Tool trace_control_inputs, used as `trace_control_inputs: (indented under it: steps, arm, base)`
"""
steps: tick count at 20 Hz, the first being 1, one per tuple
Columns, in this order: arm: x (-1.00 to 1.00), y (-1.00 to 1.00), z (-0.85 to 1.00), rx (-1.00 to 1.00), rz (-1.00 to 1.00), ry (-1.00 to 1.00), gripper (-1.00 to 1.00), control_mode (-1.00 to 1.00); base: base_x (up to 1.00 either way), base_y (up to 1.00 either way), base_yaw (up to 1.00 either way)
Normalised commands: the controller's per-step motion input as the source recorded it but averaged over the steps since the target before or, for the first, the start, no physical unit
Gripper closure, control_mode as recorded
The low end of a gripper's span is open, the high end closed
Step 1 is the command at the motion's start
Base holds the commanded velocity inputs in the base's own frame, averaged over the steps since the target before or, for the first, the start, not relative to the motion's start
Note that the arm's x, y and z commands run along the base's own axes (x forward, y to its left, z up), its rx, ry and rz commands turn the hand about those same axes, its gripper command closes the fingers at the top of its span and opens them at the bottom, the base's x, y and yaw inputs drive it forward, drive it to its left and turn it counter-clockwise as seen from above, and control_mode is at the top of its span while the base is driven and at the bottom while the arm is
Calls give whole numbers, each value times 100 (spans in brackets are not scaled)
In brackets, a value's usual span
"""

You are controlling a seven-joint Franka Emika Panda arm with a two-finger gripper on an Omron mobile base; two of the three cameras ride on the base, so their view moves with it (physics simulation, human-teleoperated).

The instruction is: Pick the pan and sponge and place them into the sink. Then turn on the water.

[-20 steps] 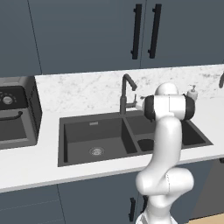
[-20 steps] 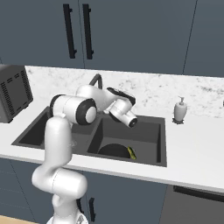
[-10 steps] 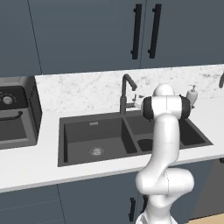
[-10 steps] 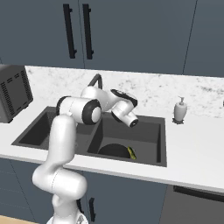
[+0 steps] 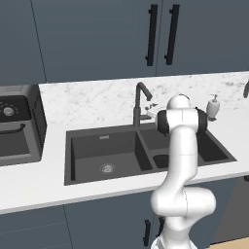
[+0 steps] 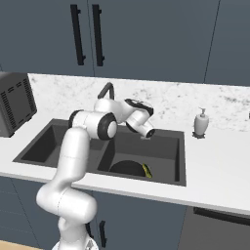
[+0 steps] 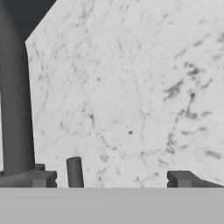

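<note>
So the gripper (image 6: 145, 135) has swung a bit closer to the faucet (image 5: 140, 103), jaws wide open and empty, while the pan (image 6: 128, 169) and sponge (image 6: 147, 171) already sit in the sink (image 6: 178, 166), so I'd say only the water's left.

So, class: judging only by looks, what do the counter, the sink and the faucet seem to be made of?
Counter: looks like polished white stone, plain with no grey veining like that on the backsplash. Sink: seems a matte dark grey composite or coated metal, with flat tone and no shine; its round drain looks metallic. Faucet: probably dark-finished metal, being slim, angular and evenly grey. All of it is rendered, so these are guesses.
</note>
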Motion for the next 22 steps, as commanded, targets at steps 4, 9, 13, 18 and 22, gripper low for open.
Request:
trace_control_inputs:
  steps: [4,9,13,18,22]
  arm:
    - [21,0,-16,0,0,1,-100,-100]
    - [25,0,-11,0,-2,2,100,-100]
    - [8,-15,0,0,-8,4,100,-100]
    - [3,-43,0,0,-16,9,100,-100]
    - [7,-84,0,5,-19,16,100,-100]
  base:
    - [0,0,0]
    - [0,0,0]
    - [0,0,0]
    - [0,0,0]
    - [0,0,0]
